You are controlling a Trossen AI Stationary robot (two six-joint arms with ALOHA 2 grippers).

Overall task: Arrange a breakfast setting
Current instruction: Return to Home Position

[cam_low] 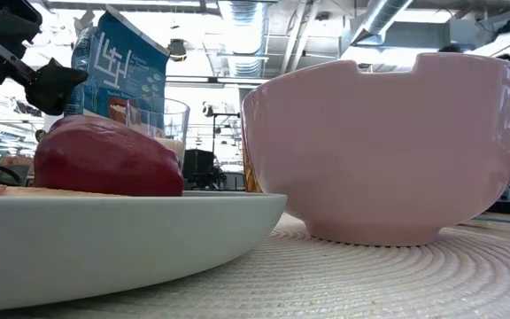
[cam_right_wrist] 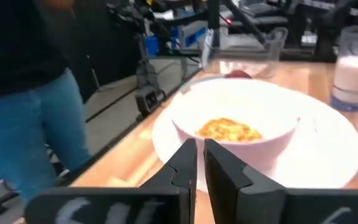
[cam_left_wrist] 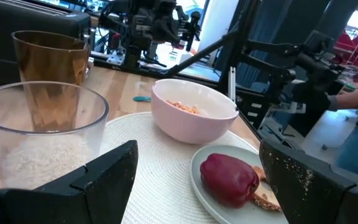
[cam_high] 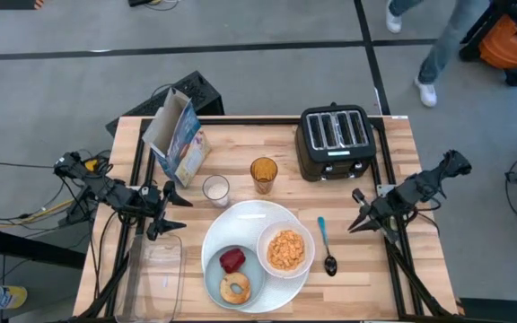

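Note:
The large white plate (cam_high: 260,218) lies near the table's front middle. On it stand the pink bowl (cam_high: 285,250) of orange cereal flakes (cam_right_wrist: 229,129) and the small pale-blue plate (cam_high: 215,287), which carries the red apple (cam_high: 232,260) and the browned bagel ring (cam_high: 235,288). The blue-handled spoon (cam_high: 328,247) lies on the table right of the plate. The blue cereal box (cam_high: 178,136) stands at the far left. My left gripper (cam_high: 164,212) is open and empty left of the plate. My right gripper (cam_high: 355,213) is shut and empty right of the spoon.
A glass of white rice and an amber glass (cam_high: 263,174) stand beyond the plate. The black toaster (cam_high: 335,141) is at the far right. A clear tub (cam_high: 155,278) sits at the front left. A person (cam_high: 438,45) walks beyond the table.

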